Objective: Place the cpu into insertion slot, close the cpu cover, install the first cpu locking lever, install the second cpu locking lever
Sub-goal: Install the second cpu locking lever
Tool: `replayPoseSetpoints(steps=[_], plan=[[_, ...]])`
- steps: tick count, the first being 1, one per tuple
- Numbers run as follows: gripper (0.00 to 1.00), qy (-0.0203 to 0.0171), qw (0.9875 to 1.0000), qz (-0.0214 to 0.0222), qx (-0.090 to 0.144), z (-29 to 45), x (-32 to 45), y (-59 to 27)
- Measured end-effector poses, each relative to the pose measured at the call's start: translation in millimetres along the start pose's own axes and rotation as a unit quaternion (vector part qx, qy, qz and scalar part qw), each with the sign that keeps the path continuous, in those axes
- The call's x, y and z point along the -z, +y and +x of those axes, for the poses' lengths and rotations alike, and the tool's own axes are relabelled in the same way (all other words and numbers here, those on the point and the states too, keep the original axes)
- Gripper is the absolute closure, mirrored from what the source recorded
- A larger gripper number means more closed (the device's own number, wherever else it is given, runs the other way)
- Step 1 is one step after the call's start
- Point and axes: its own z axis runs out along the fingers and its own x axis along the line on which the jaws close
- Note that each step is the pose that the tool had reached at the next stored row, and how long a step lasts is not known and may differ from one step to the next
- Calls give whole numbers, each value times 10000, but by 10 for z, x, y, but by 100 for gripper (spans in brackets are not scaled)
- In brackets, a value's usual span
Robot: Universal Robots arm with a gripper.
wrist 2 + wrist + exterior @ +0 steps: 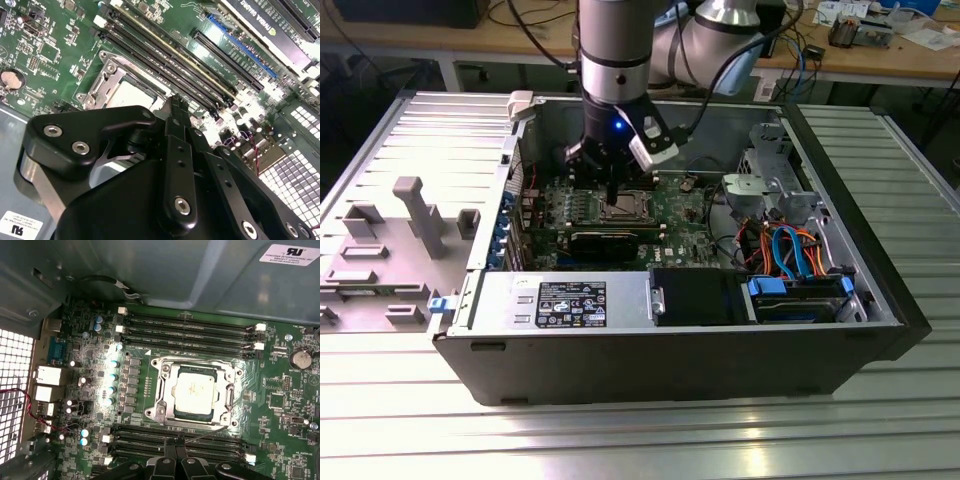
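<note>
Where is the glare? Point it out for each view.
First wrist view: glare washes the chip and the small capacitors beside the socket. Second wrist view: the board's edge past the memory slots is blown out white, the tool dark in front. Exterior view: a bright patch on the ribbed table.

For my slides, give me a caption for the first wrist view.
The cpu sits in the insertion slot under the closed cpu cover.
</note>
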Motion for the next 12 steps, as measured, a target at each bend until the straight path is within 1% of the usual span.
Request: replayPoseSetpoints(steps=[4, 6, 7, 8, 12], plan=[[89, 0, 10000, 3, -19, 3, -12, -23], [89, 1, 10000, 14, -28, 2, -59, -25], [89, 2, 10000, 22, -32, 6, -95, -26], [89, 2, 10000, 24, -34, 12, -112, -26], [89, 2, 10000, 24, -33, 63, -137, -21]])
